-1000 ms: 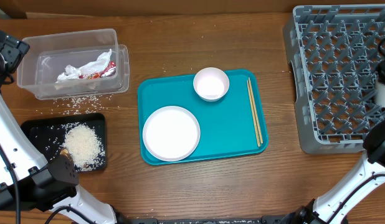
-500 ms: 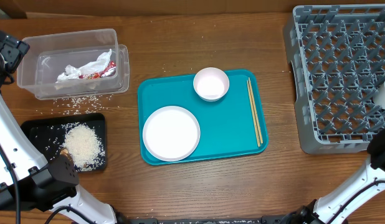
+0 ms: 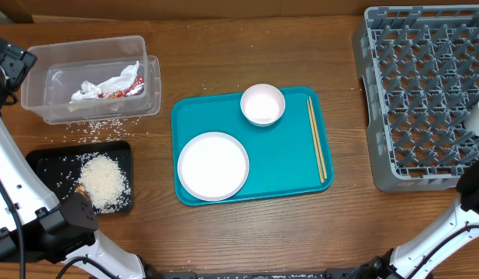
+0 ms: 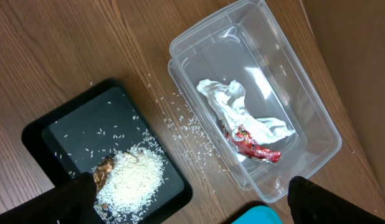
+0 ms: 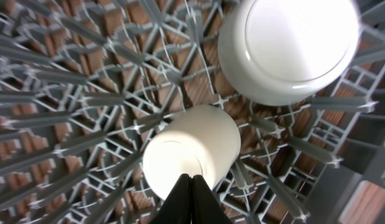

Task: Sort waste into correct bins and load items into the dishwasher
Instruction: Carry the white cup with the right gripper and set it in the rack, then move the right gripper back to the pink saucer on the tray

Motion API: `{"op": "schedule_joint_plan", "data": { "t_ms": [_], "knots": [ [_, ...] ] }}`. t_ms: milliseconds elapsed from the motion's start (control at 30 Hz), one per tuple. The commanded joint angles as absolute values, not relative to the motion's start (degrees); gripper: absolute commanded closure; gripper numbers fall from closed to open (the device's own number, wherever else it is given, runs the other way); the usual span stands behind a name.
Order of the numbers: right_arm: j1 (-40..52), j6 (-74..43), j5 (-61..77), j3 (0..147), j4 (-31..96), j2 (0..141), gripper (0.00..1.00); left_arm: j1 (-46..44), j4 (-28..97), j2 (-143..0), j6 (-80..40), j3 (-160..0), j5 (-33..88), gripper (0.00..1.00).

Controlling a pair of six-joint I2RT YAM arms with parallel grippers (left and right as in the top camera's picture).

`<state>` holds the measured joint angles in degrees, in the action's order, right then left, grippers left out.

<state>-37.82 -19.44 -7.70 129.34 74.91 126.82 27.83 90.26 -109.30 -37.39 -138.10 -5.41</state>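
The right gripper [image 5: 192,186] is seen with its jaws pressed together and nothing between them. Just past their tips a small, glossy white cup [image 5: 191,152] is lodged bottom-up among the pegs of the grey rack [image 5: 74,93]. Farther ahead and to the right of the jaws, a larger white round dish [image 5: 289,46] is set upturned in the same rack, close beside the cup. The left gripper [image 4: 192,186] is held above the table [image 4: 68,50] with its jaws wide apart. Near the left jaw a shallow black tray [image 4: 86,121] is seen holding a heap of white rice [image 4: 133,177], with a brown scrap [image 4: 104,167] at the heap's edge. Loose grains [image 4: 186,127] are scattered on the wood between this tray and a clear tub [image 4: 255,56] farther ahead and to the right. In the tub a crumpled white napkin [image 4: 233,102] is lying against a red crinkled wrapper [image 4: 255,146]; its pale print cannot be read. A corner of a teal tray [image 4: 258,216] shows between the jaws. From overhead a white plate [image 3: 213,165], a small pinkish bowl [image 3: 263,104] and chopsticks [image 3: 316,139] are seen on it.
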Motion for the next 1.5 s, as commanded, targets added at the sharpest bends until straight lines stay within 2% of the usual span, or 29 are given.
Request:
{"op": "schedule_joint_plan", "data": {
  "t_ms": [0, 333, 500, 667, 700, 767, 800, 833, 933, 1033, 1167, 1200, 1267, 1467],
  "knots": [
    [-37.7, -19.1, -7.7, 127.4, 74.7, 130.8, 0.96, 27.6, 90.1, -109.4, -37.7, -138.2, -6.0, 0.00],
    [-37.9, -19.1, -7.9, 127.5, 76.7, 131.5, 0.96, 27.6, 90.1, -109.4, -37.7, -138.2, -6.0, 0.00],
    [-38.0, -21.1, -7.3, 132.4, 80.4, 128.2, 0.96, 27.6, 90.1, -109.4, -37.7, -138.2, -6.0, 0.00],
    [-37.9, -21.0, 1.4, 140.1, 81.4, 121.1, 0.95, 27.6, 90.1, -109.4, -37.7, -138.2, -6.0, 0.00],
    [-37.9, -21.0, 6.8, 141.9, 81.1, 119.3, 0.90, 27.6, 90.1, -109.4, -37.7, -138.2, -6.0, 0.00],
    [-37.9, -21.1, 17.4, 144.4, 80.8, 116.7, 0.51, 27.6, 90.1, -109.4, -37.7, -138.2, -6.0, 0.00],
    [-37.9, -21.1, 23.4, 145.2, 80.6, 115.6, 0.09, 27.6, 90.1, -109.4, -37.7, -138.2, -6.0, 0.00],
    [-37.9, -21.0, 30.5, 145.7, 80.0, 114.5, 0.00, 27.6, 90.1, -109.4, -37.7, -138.2, -6.0, 0.00],
    [-36.4, -20.3, 51.6, 145.8, 78.1, 112.4, 0.03, 27.6, 90.1, -109.4, -37.7, -138.2, -6.0, 0.00],
    [-31.4, -17.7, 57.6, 145.8, 79.4, 111.9, 0.07, 27.6, 90.1, -109.4, -37.7, -138.2, -6.0, 0.00],
    [-15.3, -17.1, 33.8, 145.5, 87.6, 112.2, 0.14, 27.4, 90.1, -109.4, -37.7, -138.2, -6.0, 0.00],
    [-7.1, -17.1, 21.5, 144.9, 89.1, 112.8, 0.20, 27.4, 90.1, -109.4, -37.7, -138.2, -6.0, 0.00],
    [1.2, -17.9, 11.4, 144.1, 89.6, 114.1, 0.20, 27.4, 90.1, -109.4, -37.7, -138.2, -6.0, 0.00],
    [20.0, -23.3, -5.4, 141.0, 87.0, 121.4, 0.19, 27.4, 90.1, -109.4, -37.7, -138.2, -6.0, 0.00]
  ]
}}
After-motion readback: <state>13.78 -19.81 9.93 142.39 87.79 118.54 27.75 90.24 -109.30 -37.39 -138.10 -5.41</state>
